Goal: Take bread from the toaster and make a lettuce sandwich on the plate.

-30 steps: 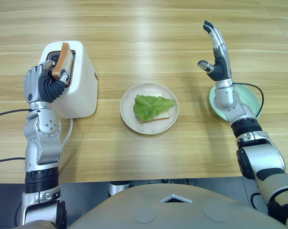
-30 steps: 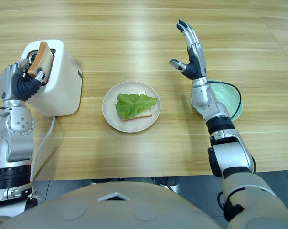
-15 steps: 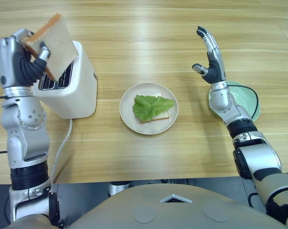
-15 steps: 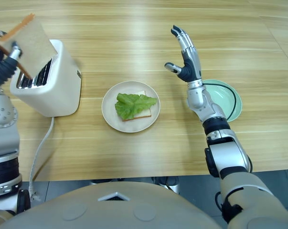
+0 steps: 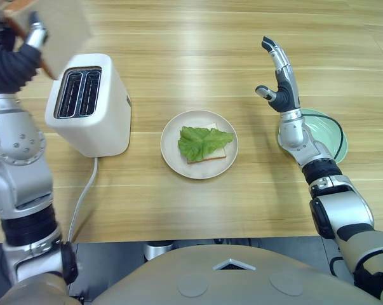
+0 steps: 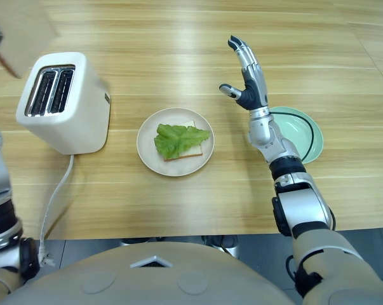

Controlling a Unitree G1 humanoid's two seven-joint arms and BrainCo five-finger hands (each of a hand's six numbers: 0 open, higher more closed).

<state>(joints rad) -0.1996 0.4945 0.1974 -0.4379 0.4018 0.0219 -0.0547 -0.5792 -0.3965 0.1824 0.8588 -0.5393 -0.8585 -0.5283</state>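
- The left hand is lifting the bread slice higher than half a second ago. It is now carrying the slice to the top left corner of the frame, clear of the toaster, where a second ago the slice was sitting in a slot.
- The left hand's fingers are curling around the slice and pinching it by its lower crusted edge. The slice is tilting, with its flat face turned toward the camera.
- The toaster is standing upright at the left of the wooden table, below and to the right of the raised slice. Its white cord is trailing toward the bottom edge.
- The plate is sitting at the centre of the frame, well apart from the toaster. It is carrying another slice of bread with a lettuce leaf lying on top.
- The right hand is hanging at the upper right, where it was half a second ago. Its fingers are stretching upward close together with the thumb sticking out sideways, and it is gripping nothing.
- A green dish is resting at the right of the frame, partly behind the right forearm.
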